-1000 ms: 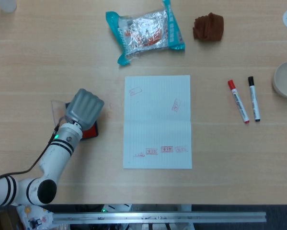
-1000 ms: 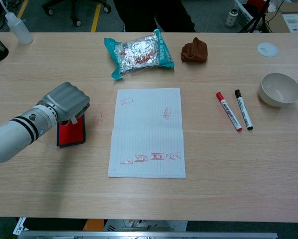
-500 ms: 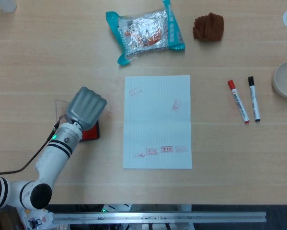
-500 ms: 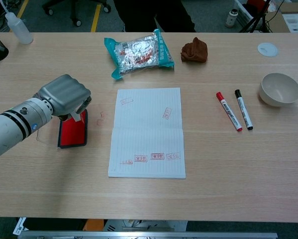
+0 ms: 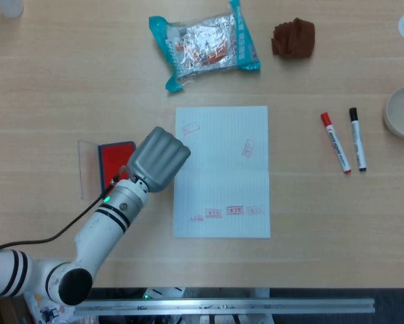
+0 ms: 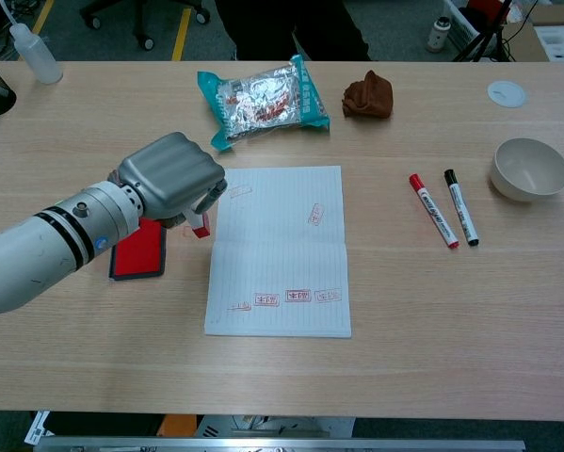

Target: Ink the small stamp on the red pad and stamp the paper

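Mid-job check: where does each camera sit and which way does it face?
Head view: high above, facing almost straight down on the paper; the left arm and robot hand enter from below.
Chest view: lower at the near table edge, facing obliquely across towards the floor beyond; the left robot hand shows.
Both share the paper, red pad, markers, snack bag.

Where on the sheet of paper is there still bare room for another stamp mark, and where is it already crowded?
On the paper, the middle band between the upper marks and the bottom row of marks is bare, as is the strip below that row. The bottom row is crowded. The left hand, holding the small stamp, hangs at the upper left edge.
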You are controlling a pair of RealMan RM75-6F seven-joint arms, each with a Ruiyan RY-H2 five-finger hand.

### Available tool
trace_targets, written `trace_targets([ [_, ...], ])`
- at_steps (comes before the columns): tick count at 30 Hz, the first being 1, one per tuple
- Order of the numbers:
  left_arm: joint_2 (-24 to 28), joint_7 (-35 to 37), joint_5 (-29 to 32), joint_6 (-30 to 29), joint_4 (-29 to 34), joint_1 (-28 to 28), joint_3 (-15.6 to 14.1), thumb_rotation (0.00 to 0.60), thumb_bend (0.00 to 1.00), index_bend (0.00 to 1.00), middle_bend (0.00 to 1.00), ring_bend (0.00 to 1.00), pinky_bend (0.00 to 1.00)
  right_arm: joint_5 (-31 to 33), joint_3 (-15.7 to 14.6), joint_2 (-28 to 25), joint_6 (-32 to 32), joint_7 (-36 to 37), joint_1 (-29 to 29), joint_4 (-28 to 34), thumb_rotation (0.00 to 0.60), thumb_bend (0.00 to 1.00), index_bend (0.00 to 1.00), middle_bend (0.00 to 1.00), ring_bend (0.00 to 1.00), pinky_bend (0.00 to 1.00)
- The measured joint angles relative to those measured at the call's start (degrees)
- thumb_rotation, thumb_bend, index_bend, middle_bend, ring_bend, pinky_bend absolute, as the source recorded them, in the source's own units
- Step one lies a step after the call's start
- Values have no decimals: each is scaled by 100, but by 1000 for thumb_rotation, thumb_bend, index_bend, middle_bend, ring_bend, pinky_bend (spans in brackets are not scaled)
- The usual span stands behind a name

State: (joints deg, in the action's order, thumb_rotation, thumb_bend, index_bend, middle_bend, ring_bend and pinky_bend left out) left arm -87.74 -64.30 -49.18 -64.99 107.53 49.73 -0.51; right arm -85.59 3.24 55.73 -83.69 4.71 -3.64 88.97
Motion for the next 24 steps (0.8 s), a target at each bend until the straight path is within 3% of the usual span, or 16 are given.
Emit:
trace_targets([
  [13, -698, -467, 10, -224, -84, 89, -308, 600, 271, 618, 1000, 1000, 1000, 25, 11, -6, 23, 67, -3, -59, 600, 200, 238, 359, 288, 303],
  [24, -1069, -496, 34, -371, -303, 34, -344, 600, 271, 618, 1000, 1000, 1000, 36, 3, -4, 17, 59, 16, -68, 600, 200, 238, 359, 288, 303],
])
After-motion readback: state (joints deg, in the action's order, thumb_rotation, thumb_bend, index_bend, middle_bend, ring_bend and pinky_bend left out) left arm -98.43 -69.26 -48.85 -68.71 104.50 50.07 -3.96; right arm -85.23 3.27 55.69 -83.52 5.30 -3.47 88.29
